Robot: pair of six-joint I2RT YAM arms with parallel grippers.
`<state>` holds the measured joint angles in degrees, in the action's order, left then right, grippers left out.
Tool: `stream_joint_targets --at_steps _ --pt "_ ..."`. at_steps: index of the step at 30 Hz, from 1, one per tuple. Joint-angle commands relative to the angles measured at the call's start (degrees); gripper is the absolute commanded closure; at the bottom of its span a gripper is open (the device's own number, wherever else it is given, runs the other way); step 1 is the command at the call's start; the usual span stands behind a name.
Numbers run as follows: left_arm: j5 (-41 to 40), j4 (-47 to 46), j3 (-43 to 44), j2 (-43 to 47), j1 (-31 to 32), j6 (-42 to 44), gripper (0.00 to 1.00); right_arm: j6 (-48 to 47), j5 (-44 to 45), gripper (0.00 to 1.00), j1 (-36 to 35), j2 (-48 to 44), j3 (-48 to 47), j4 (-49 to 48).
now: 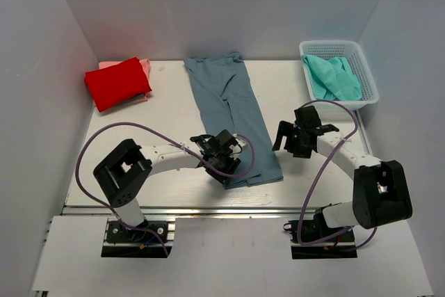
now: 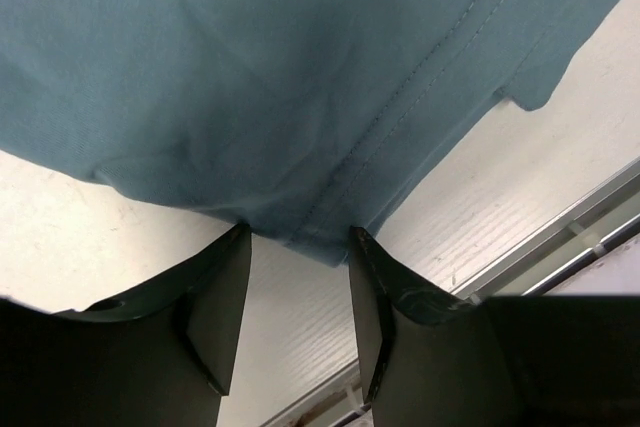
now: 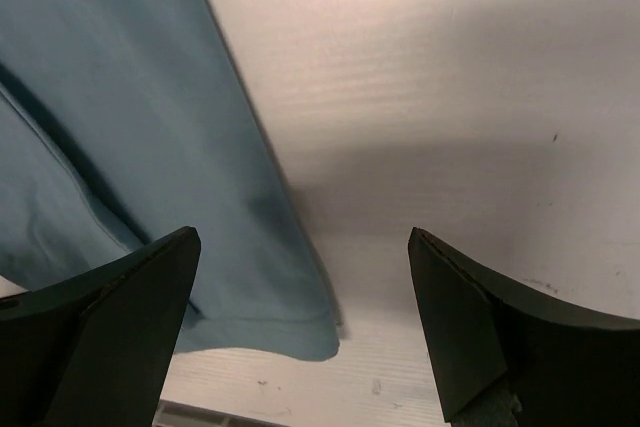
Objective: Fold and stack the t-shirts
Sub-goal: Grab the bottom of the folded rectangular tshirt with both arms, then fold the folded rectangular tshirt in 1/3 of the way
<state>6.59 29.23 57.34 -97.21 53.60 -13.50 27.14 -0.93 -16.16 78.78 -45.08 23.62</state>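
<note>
The left arm reaches low and rightward from its base across the near side of the table (image 1: 167, 102). The left gripper (image 1: 224, 161) is tipped down at the near-left corner of the blue-grey t-shirt (image 1: 233, 106). In its wrist view the fingers (image 2: 215, 297) stand slightly parted with the hem corner lying at their tips, and nothing is pinched between them. The right arm bends up from its base and back toward the centre. The right gripper (image 1: 286, 138) hangs just right of the shirt's long right edge, jaws spread wide and empty, with that edge showing between them in its wrist view. Four shirts are in view. The blue-grey one is laid out as a long narrow strip running from the far middle of the table to the near edge. A folded red t-shirt (image 1: 118, 83) lies at far left on top of a pink t-shirt (image 1: 144, 66), of which only a far sliver shows. A teal t-shirt (image 1: 332, 78) sits crumpled in the single white basket (image 1: 363, 57) at far right. The strip's near hem stops just short of the metal rail (image 1: 167, 203) along the table's near edge. Open tabletop lies on both sides of the strip, toward the red stack and toward the basket.
</note>
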Motion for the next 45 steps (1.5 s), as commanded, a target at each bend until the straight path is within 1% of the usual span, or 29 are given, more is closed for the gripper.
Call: stream_joint_targets --at_steps 1,8,10,12,14,15,16,17,19,21,22,23,24,25,26,27,28,32,34,37,40,41,44,45 --pt "-0.09 1.26 0.31 0.88 0.36 -2.14 0.46 -0.59 -3.81 0.1 0.17 -1.09 1.84 2.66" --pt "0.96 0.74 -0.29 -2.81 0.36 -5.75 0.46 -1.12 -7.33 0.1 0.78 -0.12 4.64 1.87" --pt "0.97 0.74 -0.82 -4.04 0.36 -7.14 0.5 -1.21 -8.21 0.1 0.61 -0.56 5.26 1.96" --pt "0.97 0.74 -1.35 -4.56 0.36 -7.94 0.63 -1.12 -8.65 0.1 0.52 -1.17 6.75 1.96" --pt "0.97 1.52 -1.36 -4.57 0.36 -8.64 0.77 -1.21 -9.88 0.13 0.52 -2.14 7.72 2.4" --pt "0.97 2.22 -1.36 -5.09 0.36 -9.52 0.9 -1.29 -9.88 0.16 0.61 -2.32 7.99 3.62" --pt "0.97 2.23 -1.88 -5.1 0.36 -9.53 0.96 -1.38 -9.79 0.18 0.69 -3.45 8.6 3.8" --pt "0.97 2.23 -1.88 -5.1 0.36 -10.05 0.99 -1.21 -10.23 0.22 0.61 -3.81 8.95 3.89" --pt "0.45 2.75 -1.88 -4.4 0.36 -10.58 1.0 -0.94 -11.02 0.28 0.43 -4.6 10.53 2.93" --pt "-0.25 3.45 -1.88 -4.39 0.36 -11.11 1.0 -0.51 -11.72 0.43 0.61 -4.43 10.8 2.58" --pt "-0.26 3.46 -1.88 -3.78 0.36 -11.11 1.0 -0.33 -11.9 0.5 0.61 -4.25 11.06 2.05" --pt "-0.87 4.24 -1.88 -3.08 0.36 -11.11 1.0 -0.42 -12.51 0.54 0.43 -4.25 11.33 1.96" --pt "-0.88 4.25 -1.88 -3.07 0.36 -11.63 1.0 0.02 -14.0 0.63 0.43 -4.6 12.03 1.61" --pt "-0.88 4.25 -1.88 -2.2 0.36 -11.64 1.0 0.2 -14.53 0.68 0.34 -4.6 12.73 0.56" --pt "-0.88 4.25 -1.88 -1.67 0.36 -11.64 1.0 0.2 -16.02 0.75 0.43 -4.52 13.08 0.21" --pt "-0.88 4.25 -1.88 -0.97 0.36 -11.64 1.0 0.11 -16.29 0.94 0.43 -4.52 13.09 0.29" --pt "-0.88 4.77 -1.88 -0.97 0.36 -11.64 1.0 -0.15 -16.47 1.0 0.34 -4.52 12.74 0.55" --pt "-0.88 5.3 -0.75 2.63 0.36 -11.02 1.0 -2.08 -17.53 1.0 0.34 -6.26 9.41 0.03" --pt "-0.35 4.79 -0.74 5.17 -0.78 -9.8 1.0 -2.52 -17.44 1.0 0.6 -6.89 7.56 -0.41" --pt "-0.88 4.08 1.1 6.68 -0.78 -9.1 1.0 -1.65 -17.0 1.0 0.43 -7.59 4.65 -1.73" --pt "-4.82 4.08 3.82 8.0 -1.31 -8.56 1.0 1.06 -17.7 1.0 0.43 -6.63 2.72 -5.68" --pt "-5.44 4.08 4.44 8.0 -1.92 -8.56 1.0 2.3 -19.53 1.0 0.34 -6.36 2.28 -8.56" --pt "-7.11 3.55 7.94 6.96 -3.67 -7.95 1.0 5.46 -21.3 1.0 0.6 -5.75 0.09 -16.39" --pt "-7.99 4.59 9.01 6.16 -4.2 -7.95 1.0 5.65 -20.87 1.0 0.52 -5.14 -0.44 -16.32"
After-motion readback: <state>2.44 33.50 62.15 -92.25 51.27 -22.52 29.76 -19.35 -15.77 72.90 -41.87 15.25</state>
